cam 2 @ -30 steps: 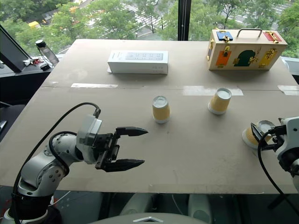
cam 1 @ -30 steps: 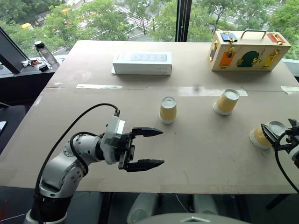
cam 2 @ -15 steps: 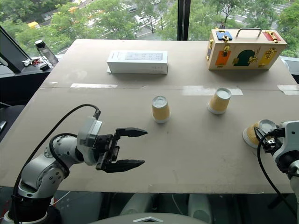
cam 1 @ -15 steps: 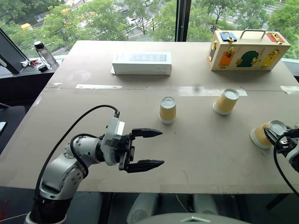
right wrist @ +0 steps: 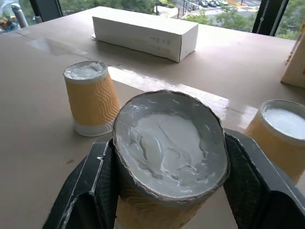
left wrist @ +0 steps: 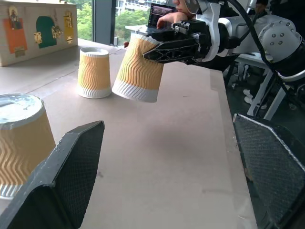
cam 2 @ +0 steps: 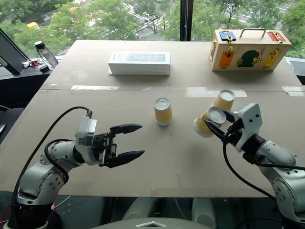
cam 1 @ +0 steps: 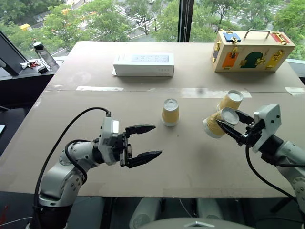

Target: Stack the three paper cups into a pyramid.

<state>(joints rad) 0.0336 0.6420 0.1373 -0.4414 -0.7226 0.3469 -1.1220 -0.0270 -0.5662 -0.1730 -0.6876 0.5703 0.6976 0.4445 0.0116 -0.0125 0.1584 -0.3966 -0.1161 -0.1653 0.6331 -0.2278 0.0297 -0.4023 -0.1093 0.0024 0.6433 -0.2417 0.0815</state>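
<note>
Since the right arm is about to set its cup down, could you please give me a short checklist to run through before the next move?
1. Grip: the right gripper is shut on the held cup, fingers on both sides in the right wrist view. Ok.
2. Clearance: the held cup is off the table, tilted, in the left wrist view. Ok.
3. Base cups: the middle cup and the far cup both stand upside down. Ok.
4. Base spacing: the two stand well apart, with room for a third cup between them. Ok.
5. Left gripper: open, holding nothing, short of the middle cup. Ok.
6. Whether the held cup touches the far cup behind it: it does not.
</note>
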